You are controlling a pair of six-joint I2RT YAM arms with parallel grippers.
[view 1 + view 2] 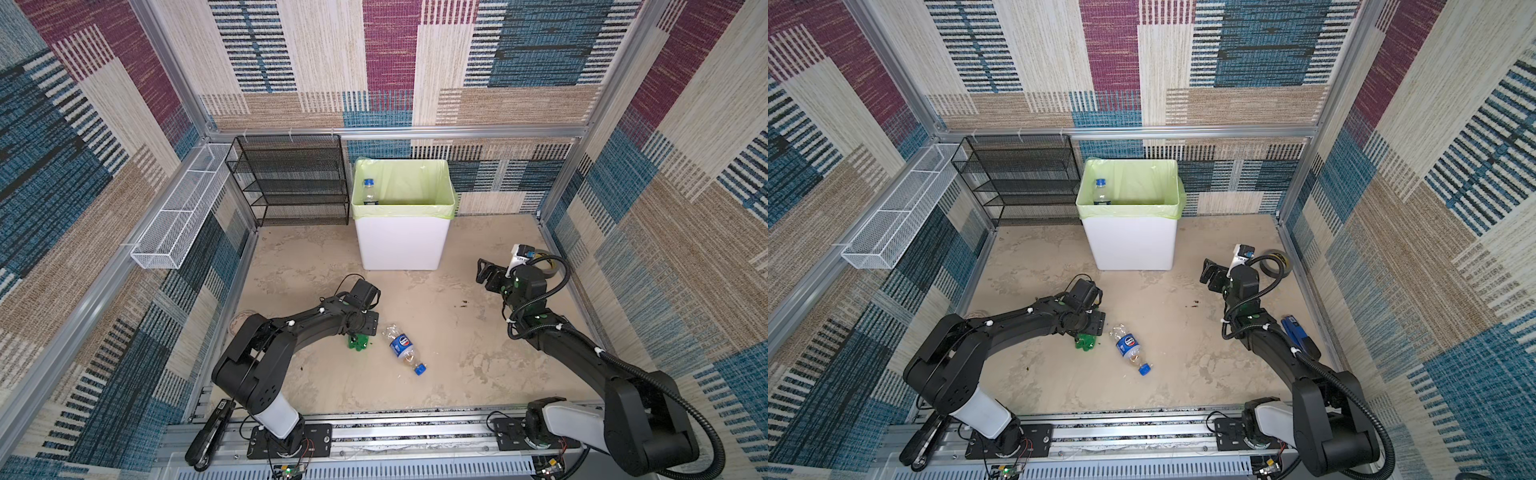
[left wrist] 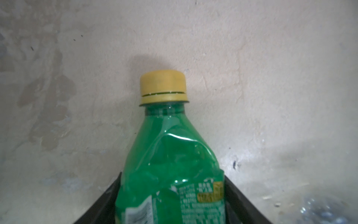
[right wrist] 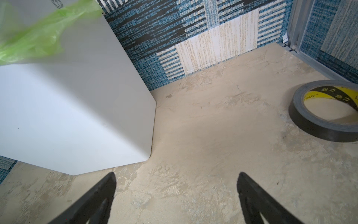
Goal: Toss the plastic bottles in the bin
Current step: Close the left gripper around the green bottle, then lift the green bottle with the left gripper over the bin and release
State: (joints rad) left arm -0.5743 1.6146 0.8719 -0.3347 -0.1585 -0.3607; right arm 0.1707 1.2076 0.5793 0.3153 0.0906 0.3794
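Observation:
A crumpled green bottle [image 2: 170, 155] with a yellow cap lies on the beige floor, seen in both top views [image 1: 358, 343] [image 1: 1086, 343]. My left gripper [image 2: 172, 175] points down over it, its black fingers pressed against both sides of the label. A clear bottle [image 1: 402, 347] [image 1: 1128, 345] with a blue label and blue cap lies just right of it. Another clear bottle [image 1: 369, 192] [image 1: 1100, 192] stands inside the white bin [image 1: 401, 241] [image 1: 1129, 245] [image 3: 77, 108] with its green bag. My right gripper [image 1: 484, 272] [image 1: 1206, 272] [image 3: 176, 180] hovers open and empty, right of the bin.
A grey tape roll [image 1: 1275, 264] [image 3: 325, 110] lies by the right wall, and a blue tool [image 1: 1296, 332] lies beside the right arm. A black mesh rack [image 1: 291, 178] stands left of the bin. A white wire basket [image 1: 178, 216] hangs on the left wall.

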